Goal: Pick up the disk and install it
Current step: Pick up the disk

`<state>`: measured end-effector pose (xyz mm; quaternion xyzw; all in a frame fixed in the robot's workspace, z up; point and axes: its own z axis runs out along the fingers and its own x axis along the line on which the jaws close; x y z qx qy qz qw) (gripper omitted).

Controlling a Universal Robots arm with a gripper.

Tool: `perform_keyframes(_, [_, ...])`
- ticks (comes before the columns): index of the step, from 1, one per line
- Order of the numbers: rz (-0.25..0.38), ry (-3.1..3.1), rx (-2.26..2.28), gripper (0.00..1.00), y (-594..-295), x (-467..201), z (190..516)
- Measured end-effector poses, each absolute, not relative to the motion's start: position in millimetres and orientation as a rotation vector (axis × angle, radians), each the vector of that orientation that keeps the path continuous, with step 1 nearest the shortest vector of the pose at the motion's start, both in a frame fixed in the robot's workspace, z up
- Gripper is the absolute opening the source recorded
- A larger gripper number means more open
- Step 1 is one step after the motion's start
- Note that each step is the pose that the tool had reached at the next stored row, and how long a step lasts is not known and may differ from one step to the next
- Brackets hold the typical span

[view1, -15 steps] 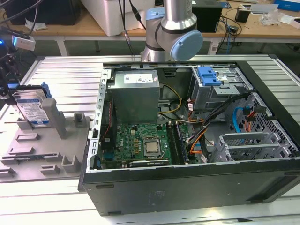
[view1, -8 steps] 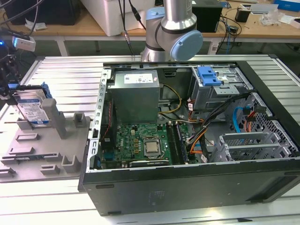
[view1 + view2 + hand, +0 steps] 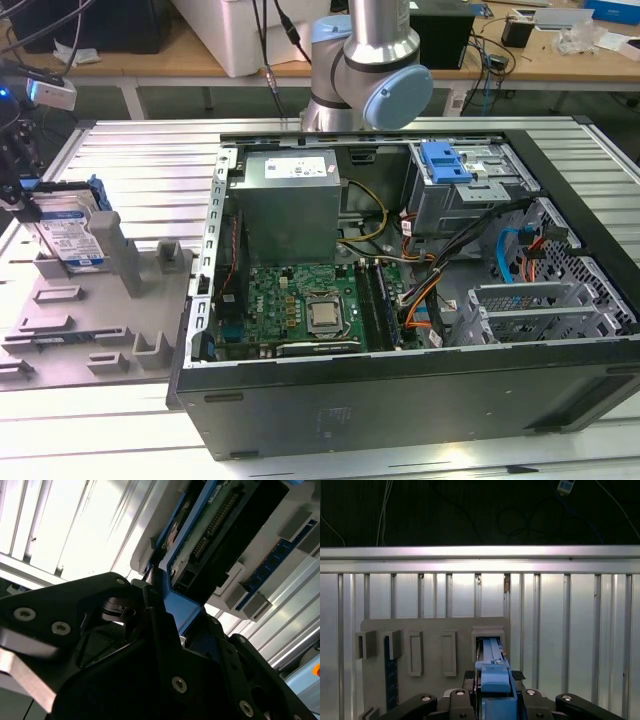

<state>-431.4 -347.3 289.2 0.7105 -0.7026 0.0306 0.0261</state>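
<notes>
Pincer [image 3: 495,679] clamped on blue carrier edge of the disk [image 3: 72,238], upright in grey holder [image 3: 112,300], 9 o'clock of open case [image 3: 400,402]. Risk: thin edge grip; disk could pivot or snag.

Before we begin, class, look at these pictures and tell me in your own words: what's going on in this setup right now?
A single robot arm is working on the disk. Its gripper is closed on the disk's blue carrier bracket, as both wrist views show. The disk stands upright at the grey fixture on the exterior view's left, beside the open computer case. The disk is outside the case, so it is not yet installed.
</notes>
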Motion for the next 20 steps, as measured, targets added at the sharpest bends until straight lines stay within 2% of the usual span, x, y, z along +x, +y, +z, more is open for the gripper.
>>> perform_keyframes(20, [0.095, -2.171, 2.196, 0.37, -347.3, -431.4, 295.8])
